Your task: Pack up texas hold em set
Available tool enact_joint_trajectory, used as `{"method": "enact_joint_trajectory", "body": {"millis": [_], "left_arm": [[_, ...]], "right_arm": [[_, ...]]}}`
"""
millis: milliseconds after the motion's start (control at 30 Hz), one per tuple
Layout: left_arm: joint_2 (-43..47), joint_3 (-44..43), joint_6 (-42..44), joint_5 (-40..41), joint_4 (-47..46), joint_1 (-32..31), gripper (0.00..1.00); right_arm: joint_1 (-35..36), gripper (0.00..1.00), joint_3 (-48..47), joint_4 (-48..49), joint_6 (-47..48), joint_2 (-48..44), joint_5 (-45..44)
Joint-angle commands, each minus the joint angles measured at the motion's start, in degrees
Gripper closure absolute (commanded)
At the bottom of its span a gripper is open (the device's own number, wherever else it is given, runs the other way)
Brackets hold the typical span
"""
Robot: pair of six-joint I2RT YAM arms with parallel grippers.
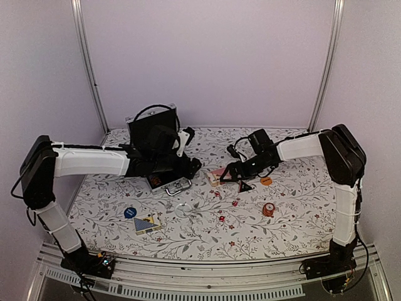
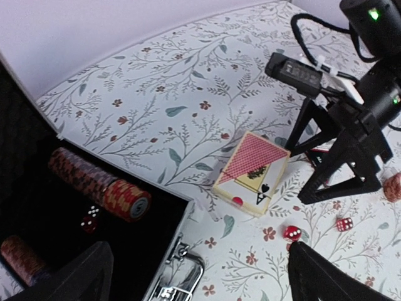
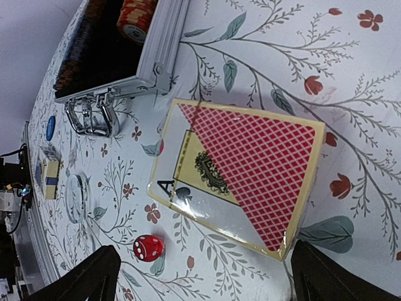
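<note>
Card deck (image 3: 238,175) lies flat on the counter (image 3: 357,69) just ahead of the right claw (image 3: 205,263), spread wide; left claw (image 2: 200,266) likewise wide.

Left arm (image 1: 88,162): upper link raised steeply from the near-left base to a high elbow; white forearm run almost level toward the centre; wrist bent downward.
Left gripper (image 1: 182,168): pointed down and forward; left fingers (image 2: 75,276) black, spread wide, nothing between them.
Right arm (image 1: 343,157): upper link upright from the near-right base; elbow high at the right; white forearm angled inward and slightly down.
Right gripper (image 1: 233,172): held low, tips downward; right fingers (image 3: 88,276) black, wide apart, nothing gripped.
Both grippers: near each other at mid-field; apart, not touching.
</note>
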State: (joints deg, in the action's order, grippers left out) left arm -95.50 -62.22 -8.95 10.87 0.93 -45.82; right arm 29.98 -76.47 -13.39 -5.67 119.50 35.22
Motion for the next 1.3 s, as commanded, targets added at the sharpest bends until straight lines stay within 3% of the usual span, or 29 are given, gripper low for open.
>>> {"method": "enact_joint_trajectory", "body": {"millis": [0,267,567,867,1133,1267], "left_arm": [[-6.76,-6.13,4.3,-7.47,4.32,-1.32,0.01],[-18.52,-17.68,18.86,-16.81,11.06,-0.85,0.01],[-31.62,-36.06,26.48,-27.84,22.55,2.95,0.04],[-39.66,-46.25,32.38,-30.31,29.24,3.33,0.01],[-44.49,-51.02,32.72,-28.61,30.89,3.07,0.0],[-45.11,-51.08,32.31,-27.9,30.25,2.98,0.08]], "right_arm": [[-0.4,0.01,0.63,-1.28,-1.66,-4.99,-4.24],[-4.03,0.01,1.96,-3.21,-1.59,-10.42,-6.94],[-6.12,0.01,5.02,-2.93,-1.27,-14.45,-6.13],[-6.41,0.01,6.7,-1.11,-2.09,-15.09,-2.6],[-6.57,0.01,7.37,-0.76,-2.68,-15.57,-2.59],[-6.61,0.01,7.75,-0.64,-2.77,-15.87,-2.64]]}}
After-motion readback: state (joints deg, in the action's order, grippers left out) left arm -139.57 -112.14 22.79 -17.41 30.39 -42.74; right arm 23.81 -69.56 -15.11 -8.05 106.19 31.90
